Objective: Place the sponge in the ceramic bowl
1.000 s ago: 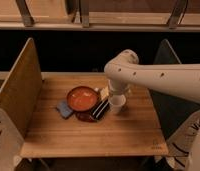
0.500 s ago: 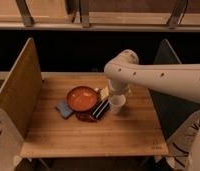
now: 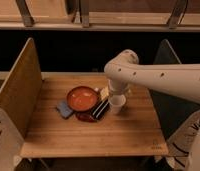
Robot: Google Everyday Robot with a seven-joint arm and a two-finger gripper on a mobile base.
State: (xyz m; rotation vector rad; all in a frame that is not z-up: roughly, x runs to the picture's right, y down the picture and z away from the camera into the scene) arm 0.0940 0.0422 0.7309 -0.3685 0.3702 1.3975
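The sponge, a small flat blue-grey pad, lies on the wooden table just left of the ceramic bowl and touches its lower left edge. The ceramic bowl is round, glossy orange-red inside, and sits near the table's middle. My white arm reaches in from the right and bends down behind the bowl's right side. My gripper hangs at the arm's end right of the bowl, just above a small white cup, a good way from the sponge.
A small white cup stands right of the bowl. A dark red-and-black flat packet lies between them at the front. A tall wooden panel walls the table's left side, and a dark panel stands on the right.
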